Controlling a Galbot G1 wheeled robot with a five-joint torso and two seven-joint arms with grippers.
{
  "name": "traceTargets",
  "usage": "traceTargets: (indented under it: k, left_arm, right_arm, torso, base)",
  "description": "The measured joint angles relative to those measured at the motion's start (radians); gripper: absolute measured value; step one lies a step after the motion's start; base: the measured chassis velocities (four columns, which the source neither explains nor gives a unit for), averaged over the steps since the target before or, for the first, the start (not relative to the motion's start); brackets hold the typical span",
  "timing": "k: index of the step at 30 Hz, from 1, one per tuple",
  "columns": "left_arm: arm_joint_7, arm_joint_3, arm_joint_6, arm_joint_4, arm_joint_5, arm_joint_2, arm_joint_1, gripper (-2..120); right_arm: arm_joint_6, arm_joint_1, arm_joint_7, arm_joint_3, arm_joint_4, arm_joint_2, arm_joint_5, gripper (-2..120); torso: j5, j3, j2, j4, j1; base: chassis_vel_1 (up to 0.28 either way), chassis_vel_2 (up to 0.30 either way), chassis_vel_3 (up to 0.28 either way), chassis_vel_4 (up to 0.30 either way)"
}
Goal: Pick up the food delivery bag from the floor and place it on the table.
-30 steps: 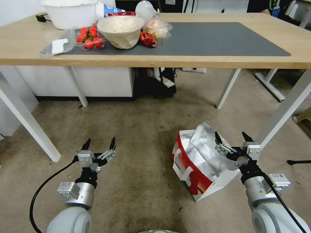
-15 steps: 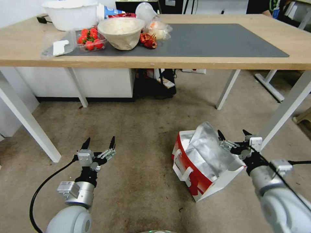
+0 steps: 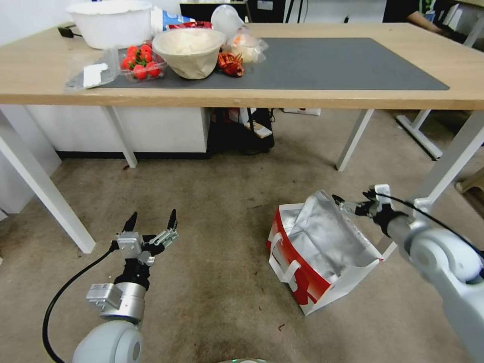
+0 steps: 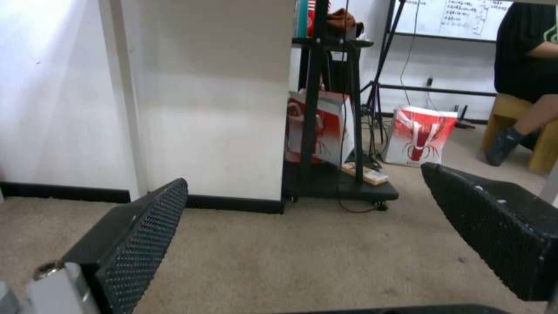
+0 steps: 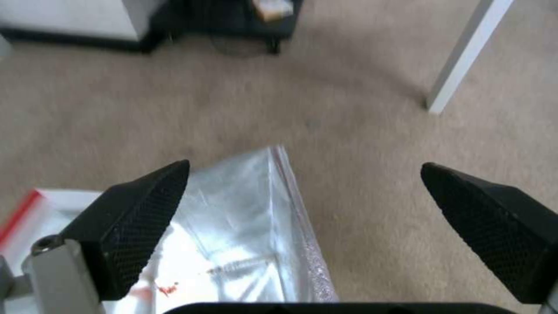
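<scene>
The food delivery bag (image 3: 302,280) stands tilted on the floor (image 3: 217,201) at the right, red and white, with white strap handles and a crumpled silver foil lining (image 3: 322,237) rising from its top. My right gripper (image 3: 353,197) hangs open just past the foil's upper far corner, touching nothing. In the right wrist view the foil's edge (image 5: 256,209) lies below and between the spread fingers (image 5: 139,213). My left gripper (image 3: 152,218) is open and low over the carpet, well left of the bag. The table (image 3: 353,98) with its dark grey mat (image 3: 327,63) stands beyond.
Bowls (image 3: 189,48), a strawberry box (image 3: 140,63) and wrapped food crowd the table's left end. A white table leg (image 3: 443,171) stands just right of the bag and another leg (image 3: 45,191) at the left. Under the table are a white cabinet (image 3: 151,126) and a dark stand (image 3: 242,131).
My right arm has reached forward and come down, carrying its open gripper from over the bag's foil to beyond its far top corner. The left arm has hardly moved.
</scene>
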Motion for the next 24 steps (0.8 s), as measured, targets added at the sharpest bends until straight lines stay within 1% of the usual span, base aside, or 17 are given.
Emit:
traceTargets:
  k: [1, 2, 3, 4, 5, 10, 13, 14, 16, 17, 18, 21, 22, 24]
  left_arm:
    - [0.000, 0.000, 0.000, 0.000, 0.000, 0.000, 0.000, 100]
    - [0.000, 0.000, -0.001, 0.000, 0.001, -0.001, 0.000, 100]
    - [0.000, 0.000, -0.001, 0.000, 0.001, -0.001, 0.000, 100]
    - [0.000, -0.001, -0.002, 0.001, 0.001, -0.002, 0.000, 100]
    - [0.000, -0.005, -0.005, 0.002, 0.001, -0.002, 0.001, 100]
    - [-0.003, -0.012, -0.013, 0.004, 0.001, -0.002, 0.003, 100]
    - [-0.003, -0.012, -0.015, 0.006, 0.001, -0.001, 0.003, 100]
    - [-0.004, -0.012, -0.016, 0.007, 0.001, -0.001, 0.002, 100]
    - [-0.004, -0.012, -0.016, 0.008, 0.000, -0.001, 0.002, 100]
    - [-0.004, -0.012, -0.018, 0.010, 0.000, -0.002, 0.002, 100]
    - [-0.004, -0.012, -0.018, 0.010, 0.000, -0.002, 0.002, 100]
    - [-0.005, -0.009, -0.024, 0.015, 0.001, -0.003, 0.002, 100]
    - [-0.005, -0.009, -0.024, 0.015, 0.001, -0.003, 0.002, 100]
    - [-0.004, -0.008, -0.026, 0.017, 0.001, -0.004, 0.003, 100]
  right_arm:
    - [0.000, 0.000, 0.000, 0.000, 0.000, 0.000, 0.000, 100]
    - [-0.011, 0.035, 0.001, -0.041, -0.033, -0.005, -0.002, 100]
    - [-0.011, 0.035, 0.001, -0.041, -0.033, -0.005, -0.002, 100]
    - [-0.035, 0.109, -0.007, -0.135, -0.102, -0.009, 0.002, 100]
    - [-0.049, 0.149, -0.027, -0.177, -0.146, 0.001, -0.004, 100]
    - [-0.058, 0.180, -0.048, -0.220, -0.197, 0.021, -0.037, 100]
    - [-0.061, 0.181, -0.051, -0.226, -0.206, 0.025, -0.048, 100]
    - [-0.061, 0.181, -0.052, -0.228, -0.209, 0.028, -0.056, 97]
    - [-0.062, 0.179, -0.054, -0.229, -0.211, 0.031, -0.063, 95]
    - [-0.065, 0.175, -0.056, -0.229, -0.212, 0.033, -0.072, 90]
    - [-0.065, 0.175, -0.056, -0.229, -0.212, 0.033, -0.072, 90]
    - [-0.073, 0.163, -0.071, -0.222, -0.214, 0.026, -0.088, 77]
    - [-0.073, 0.163, -0.071, -0.222, -0.214, 0.026, -0.088, 77]
    - [-0.076, 0.158, -0.077, -0.219, -0.220, 0.017, -0.093, 67]
  torso:
    - [0.0000, 0.000, 0.000, 0.0000, 0.000]
    - [0.0003, 0.000, 0.000, -0.0001, 0.000]
    - [0.0003, 0.000, 0.000, -0.0001, 0.000]
    - [0.0003, 0.000, 0.000, -0.0002, 0.000]
    - [0.0001, 0.000, 0.001, -0.0001, 0.000]
    - [0.0001, 0.000, 0.001, -0.0001, 0.000]
    - [0.0001, 0.000, 0.001, -0.0001, 0.000]
    - [0.0001, 0.000, 0.001, -0.0002, 0.000]
    - [0.0001, 0.000, 0.001, -0.0002, 0.000]
    - [0.0002, 0.000, 0.001, -0.0001, 0.000]
    - [0.0002, 0.000, 0.001, -0.0001, 0.000]
    - [0.0001, 0.000, 0.002, -0.0002, 0.000]
    - [0.0001, 0.000, 0.002, -0.0002, 0.000]
    - [0.0001, 0.000, 0.002, -0.0003, 0.000]
  base:
    - [0.000, 0.000, 0.000, 0.000]
    - [0.000, 0.000, 0.000, 0.000]
    - [0.000, 0.000, 0.000, 0.000]
    - [0.000, 0.000, 0.000, 0.000]
    - [0.000, 0.000, 0.000, 0.000]
    - [0.000, 0.000, 0.000, 0.000]
    - [0.000, 0.000, 0.000, 0.000]
    - [0.000, 0.000, 0.000, 0.000]
    - [0.000, 0.000, 0.000, 0.000]
    - [0.000, 0.000, 0.000, 0.000]
    - [0.000, 0.000, 0.000, 0.000]
    - [0.000, 0.000, 0.000, 0.000]
    - [0.000, 0.000, 0.000, 0.000]
    - [0.000, 0.000, 0.000, 0.000]
